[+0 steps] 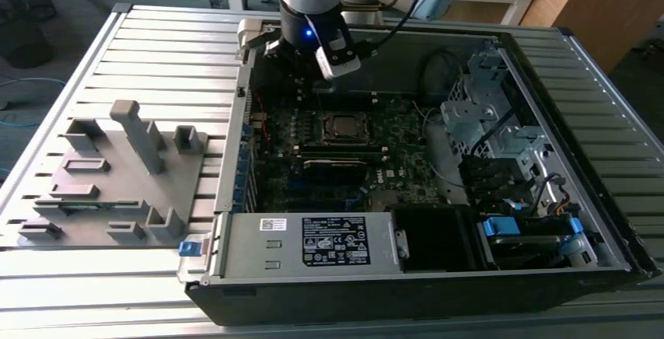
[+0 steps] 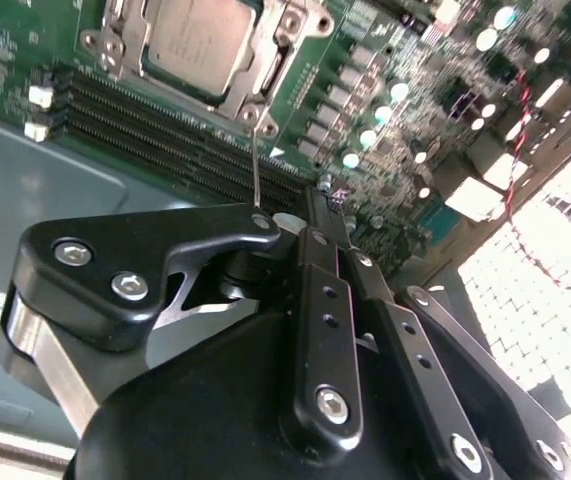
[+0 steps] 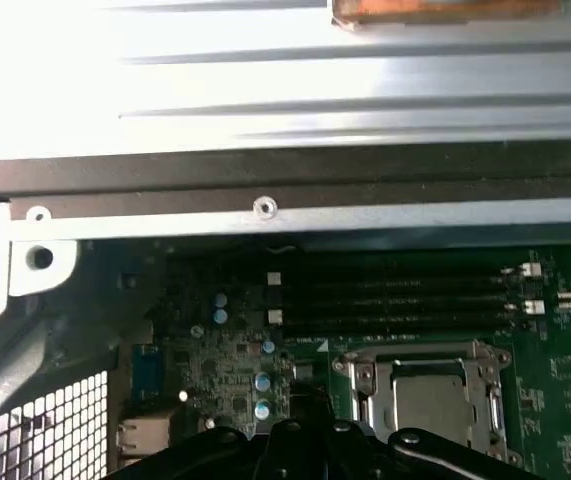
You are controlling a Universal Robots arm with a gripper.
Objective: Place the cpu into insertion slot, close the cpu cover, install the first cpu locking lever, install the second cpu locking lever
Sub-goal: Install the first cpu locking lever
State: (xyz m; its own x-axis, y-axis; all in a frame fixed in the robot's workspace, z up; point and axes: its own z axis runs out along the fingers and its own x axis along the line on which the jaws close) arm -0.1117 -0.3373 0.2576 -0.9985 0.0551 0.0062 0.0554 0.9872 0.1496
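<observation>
The cpu (image 1: 343, 127) lies flat in the insertion slot (image 1: 323, 127) on the dark green motherboard (image 1: 311, 179), its silver-grey top showing in both wrist views (image 2: 200, 35) (image 3: 430, 395). The cpu cover (image 2: 265, 75) (image 3: 365, 385) is a silver frame lying down around the chip. A thin metal lever (image 2: 254, 170) rises from a corner of the socket and ends beside my gripper's linkage; I cannot tell whether they touch. My gripper (image 1: 323, 85) (image 2: 315, 200) (image 3: 300, 425) hangs just above the board, beside the socket toward the case's back wall. Its black fingers (image 2: 317, 300) are pressed together.
The board sits inside an open computer case (image 1: 581, 152). A silver power supply (image 1: 311, 242) is near the front, and a drive cage (image 1: 487, 113) with cables is at the exterior view's right. Long memory slots (image 2: 165, 140) run beside the socket. A grey fixture plate (image 1: 114, 176) lies outside the case.
</observation>
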